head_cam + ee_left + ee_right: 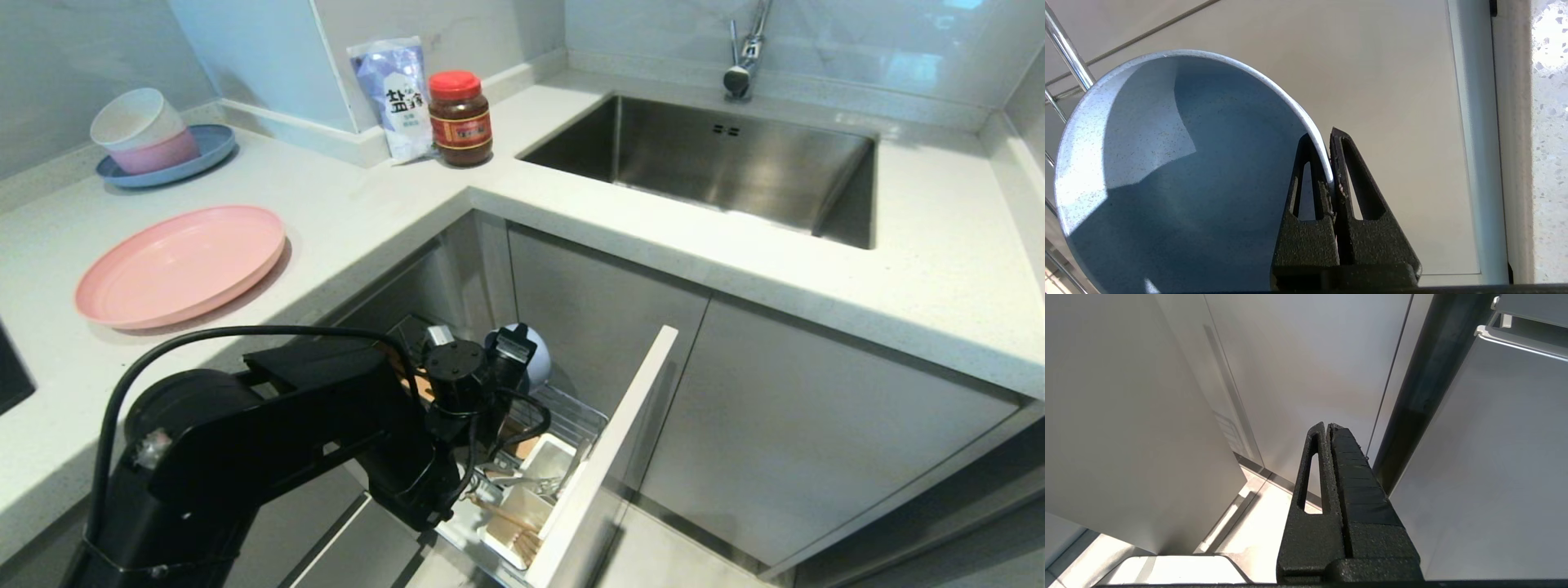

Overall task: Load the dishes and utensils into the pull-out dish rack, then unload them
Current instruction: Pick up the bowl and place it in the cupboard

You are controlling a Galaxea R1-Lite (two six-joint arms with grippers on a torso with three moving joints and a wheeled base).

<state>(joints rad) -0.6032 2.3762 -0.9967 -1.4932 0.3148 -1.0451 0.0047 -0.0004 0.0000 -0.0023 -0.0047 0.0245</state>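
Left hand: my left hand [1331,163] is pinched on the rim of the bowl [1180,175], one finger inside the rim and one outside, with my left arm [269,441] reaching down into the open cabinet over the rack [571,416].
Bowl: blue-grey, tilted on its side in my grip, its hollow facing the wrist camera; in the head view it [535,355] shows just past my wrist, above the back part of the rack. I cannot tell whether it touches the wires.
Rack: pulled out below the surface [392,212], chrome wires at the back, its pale front panel [608,457] standing open toward me.
Cutlery box: the white box [531,498] sits at the front of the rack, just behind the panel.
Cutlery: silver pieces [522,478] lie in the box's farther compartment, partly hidden by my arm.
Chopsticks: the wooden pair [522,531] lies in the box's nearer compartment.
Plate: the pink plate [180,265] lies flat on the surface at my left, well apart from the rack.
Other ware: a white bowl [135,118] stacked in a pink bowl [159,153] on a blue plate [208,147], farther back on the surface.
By the corner: a salt bag [396,98] and a red-lidded jar [460,118] stand side by side, near the sink [718,163].
Right hand: my right hand [1328,428] has its fingers pressed together with nothing between them, down beside cabinet fronts.
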